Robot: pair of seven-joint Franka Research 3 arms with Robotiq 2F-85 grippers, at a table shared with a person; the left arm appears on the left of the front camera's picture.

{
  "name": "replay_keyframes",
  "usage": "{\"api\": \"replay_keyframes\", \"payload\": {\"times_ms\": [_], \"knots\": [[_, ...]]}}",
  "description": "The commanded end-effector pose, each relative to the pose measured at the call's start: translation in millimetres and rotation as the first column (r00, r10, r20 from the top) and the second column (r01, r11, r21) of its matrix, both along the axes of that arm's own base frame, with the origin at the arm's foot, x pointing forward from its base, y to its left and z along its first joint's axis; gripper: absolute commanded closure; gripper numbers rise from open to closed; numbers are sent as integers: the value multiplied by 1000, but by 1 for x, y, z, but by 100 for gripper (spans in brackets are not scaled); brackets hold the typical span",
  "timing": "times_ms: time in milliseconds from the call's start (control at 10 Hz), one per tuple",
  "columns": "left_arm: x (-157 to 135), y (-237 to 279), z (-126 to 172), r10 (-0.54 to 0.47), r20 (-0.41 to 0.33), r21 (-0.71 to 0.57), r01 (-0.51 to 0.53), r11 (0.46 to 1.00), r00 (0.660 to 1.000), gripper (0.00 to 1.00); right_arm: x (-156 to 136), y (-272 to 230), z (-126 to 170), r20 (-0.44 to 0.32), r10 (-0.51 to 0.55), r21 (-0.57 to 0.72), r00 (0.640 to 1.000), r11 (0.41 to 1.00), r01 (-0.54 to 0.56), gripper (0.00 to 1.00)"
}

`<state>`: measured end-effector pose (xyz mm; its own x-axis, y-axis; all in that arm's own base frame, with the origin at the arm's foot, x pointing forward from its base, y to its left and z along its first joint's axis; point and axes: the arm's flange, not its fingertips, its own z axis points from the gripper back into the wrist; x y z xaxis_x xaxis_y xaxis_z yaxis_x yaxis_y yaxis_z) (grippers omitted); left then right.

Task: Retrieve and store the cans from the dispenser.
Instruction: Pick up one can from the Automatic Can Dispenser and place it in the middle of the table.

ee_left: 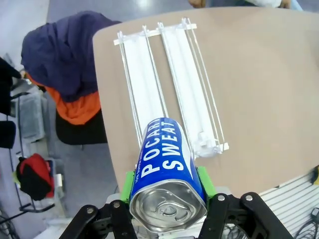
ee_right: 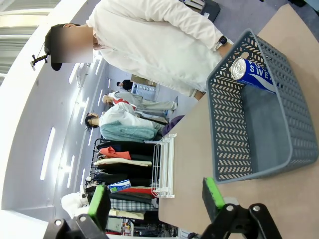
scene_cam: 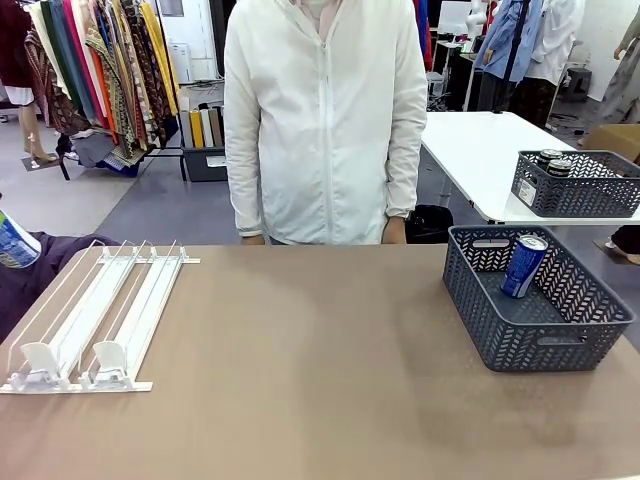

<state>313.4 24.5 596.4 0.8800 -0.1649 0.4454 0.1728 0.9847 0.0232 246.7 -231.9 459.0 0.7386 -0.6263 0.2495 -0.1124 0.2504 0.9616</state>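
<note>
My left gripper (ee_left: 167, 188) is shut on a blue Pocari Sweat can (ee_left: 167, 164), green pads on both its sides, held above the table's left edge. A sliver of that can (scene_cam: 12, 242) shows at the far left of the front view. Below it lies the white dispenser (ee_left: 172, 79) (scene_cam: 90, 320), its lanes bare, pusher tabs at the near end. Another blue can (scene_cam: 524, 265) (ee_right: 251, 72) leans inside the dark grey basket (scene_cam: 480, 330) (ee_right: 224, 129) at the table's right. My right gripper (ee_right: 154, 196) is open, with nothing between its fingers, short of the basket.
A person in a white jacket (scene_cam: 325, 120) stands at the far edge, hands low. A second grey basket (scene_cam: 575, 195) with dark cans sits on a white table behind. Purple and orange cloth (ee_left: 70, 64) lies off the table's left side.
</note>
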Motion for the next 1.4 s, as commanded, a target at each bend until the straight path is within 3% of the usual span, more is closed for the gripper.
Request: {"api": "replay_keyframes", "payload": {"times_ms": [0, 200, 300, 400, 500, 700, 900, 1100, 1200, 1300], "knots": [[5, -9, 0, -7, -3, 11, 7, 1000, 1000, 100, 4, 0, 4, 28, -10, 14, 1000, 1000, 9, 0], [3, -5, -3, -7, -10, 8, 7, 1000, 1000, 100, 4, 0, 4, 28, -10, 14, 1000, 1000, 9, 0], [6, -18, -15, -50, -67, -85, 45, 995, 996, 100, 4, 0, 4, 28, -10, 14, 1000, 1000, 9, 0], [16, -59, -23, -135, -100, -161, 118, 980, 986, 100, 4, 0, 4, 28, -10, 14, 1000, 1000, 9, 0], [30, -113, -29, -224, -126, -158, 204, 966, 966, 100, 4, 0, 4, 28, -10, 14, 1000, 1000, 9, 0], [59, -225, -37, -340, -101, -178, 319, 931, 935, 100, 4, 0, 4, 28, -10, 14, 1000, 1000, 9, 0], [64, -342, -72, -506, -208, -143, 486, 862, 837, 100, 4, 0, 4, 28, -10, 14, 1000, 1000, 9, 0], [65, -424, -113, -518, -256, -58, 522, 851, 816, 100, 4, 0, 4, 28, -10, 14, 1000, 1000, 9, 0], [74, -451, -128, -469, -252, 6, 486, 874, 847, 100, 4, 0, 4, 28, -10, 14, 1000, 1000, 9, 0], [80, -461, -139, -441, -279, 21, 465, 885, 853, 100, 4, 0, 4, 28, -10, 14, 1000, 1000, 9, 0]]}}
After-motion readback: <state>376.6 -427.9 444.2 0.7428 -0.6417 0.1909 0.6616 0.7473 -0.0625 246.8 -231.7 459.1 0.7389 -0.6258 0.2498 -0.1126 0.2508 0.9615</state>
